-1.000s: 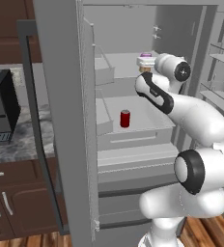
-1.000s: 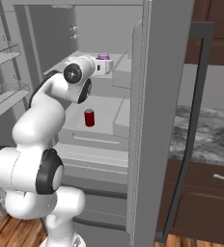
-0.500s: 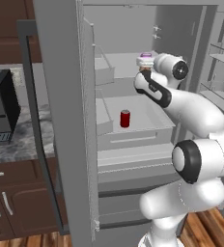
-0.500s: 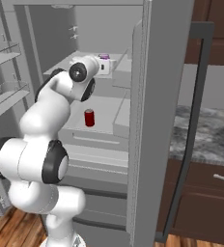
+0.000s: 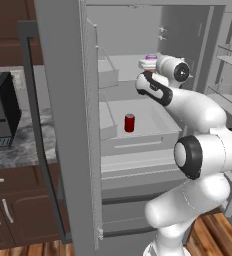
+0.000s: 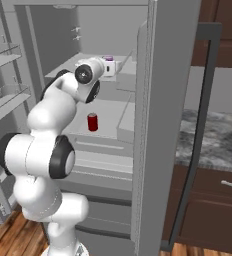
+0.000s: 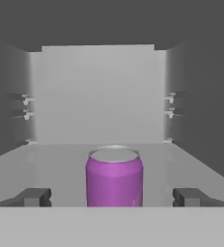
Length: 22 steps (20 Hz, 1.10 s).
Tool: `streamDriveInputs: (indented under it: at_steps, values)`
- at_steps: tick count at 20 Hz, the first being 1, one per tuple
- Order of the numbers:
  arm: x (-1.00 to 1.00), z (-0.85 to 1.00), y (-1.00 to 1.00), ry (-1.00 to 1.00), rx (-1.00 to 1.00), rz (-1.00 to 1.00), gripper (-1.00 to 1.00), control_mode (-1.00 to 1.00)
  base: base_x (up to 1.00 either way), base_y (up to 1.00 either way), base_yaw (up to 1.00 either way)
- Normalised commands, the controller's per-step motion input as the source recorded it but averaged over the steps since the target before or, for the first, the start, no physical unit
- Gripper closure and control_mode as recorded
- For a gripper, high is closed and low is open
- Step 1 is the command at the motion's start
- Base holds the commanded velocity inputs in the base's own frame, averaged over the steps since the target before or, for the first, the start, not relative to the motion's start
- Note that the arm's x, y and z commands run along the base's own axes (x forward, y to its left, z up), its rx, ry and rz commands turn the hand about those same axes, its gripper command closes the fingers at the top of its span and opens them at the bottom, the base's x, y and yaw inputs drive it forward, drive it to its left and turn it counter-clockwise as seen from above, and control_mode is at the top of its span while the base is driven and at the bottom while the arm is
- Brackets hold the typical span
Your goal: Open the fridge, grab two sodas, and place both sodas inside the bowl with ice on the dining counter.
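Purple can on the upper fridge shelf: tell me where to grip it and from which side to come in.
Grip the purple can across its round side wall, at mid-height, coming straight in from the open front of the fridge. It stands upright on the shelf, centred between the open fingers of the gripper, with free space on both sides.

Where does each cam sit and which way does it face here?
Left base view: behind the arm's left, facing the open fridge; arm rises lower right.
Right base view: behind its right, same fridge; arm lower left.
Hand view: on the hand, facing the purple can between open pincer tips.
Shared: both base views show the red can.
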Motion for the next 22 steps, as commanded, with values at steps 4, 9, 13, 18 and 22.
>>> streamDriveInputs:
  at_steps: [4, 9, 13, 18, 22]
  values:
    - [0.28, -0.01, 0.00, 0.00, 0.00, 0.00, -1.00, -1.00, 0.00, 0.00, 0.00]
    - [0.21, -0.09, -0.06, 0.00, -0.02, 0.00, -1.00, -1.00, 0.00, 0.00, 0.00]
    - [0.19, -0.13, -0.07, 0.00, -0.04, 0.00, -1.00, -1.00, 0.00, 0.00, 0.00]
    - [0.14, -0.09, 0.00, 0.01, -0.01, 0.00, -1.00, -1.00, 0.00, 0.00, 0.00]
    - [0.19, -0.07, 0.00, 0.02, 0.00, 0.00, -1.00, -1.00, 0.00, 0.00, 0.00]
